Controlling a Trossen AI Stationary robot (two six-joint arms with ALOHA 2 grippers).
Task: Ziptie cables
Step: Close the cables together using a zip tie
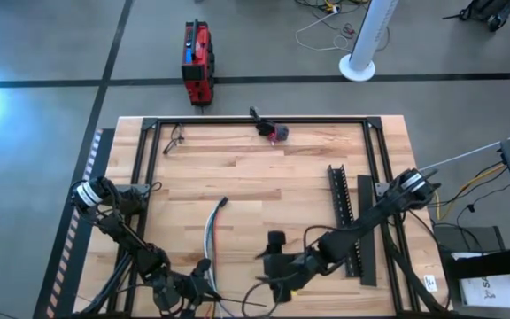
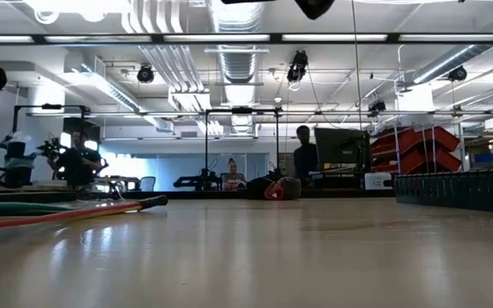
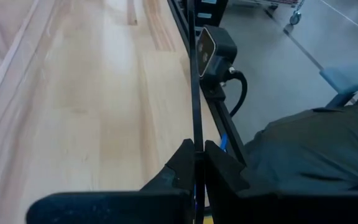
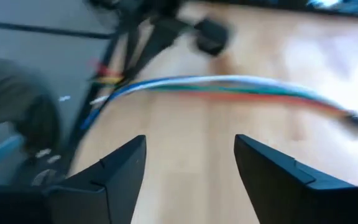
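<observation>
The cables (image 1: 212, 232) lie as a loose bundle of white, blue, green and orange wires on the wooden counter (image 1: 264, 177), left of its middle in the high view. Their dark tip points toward the far side, and the near end runs off by the front edge between the two arms. In the right wrist view the cables (image 4: 229, 85) stretch flat across the wood ahead of the fingers, touched by nothing. In the low view they show at the far left as long orange and green strands (image 2: 58, 211) resting on the counter.

The right tool (image 1: 277, 261) hangs just to the right of the bundle's near end, over the front part of the counter. Its two dark fingers (image 4: 120, 165) stand well apart with bare wood between them, gripping nothing.

The left tool (image 1: 200, 285) sits at the counter's front edge, beside the near end of the bundle. Its fingers (image 3: 182, 165) are closed on a thin black strip (image 3: 194, 74) that runs straight away along the counter's edge.

A black toothed rack (image 1: 342, 208) lies on the right side of the counter, well apart from the bundle.
</observation>
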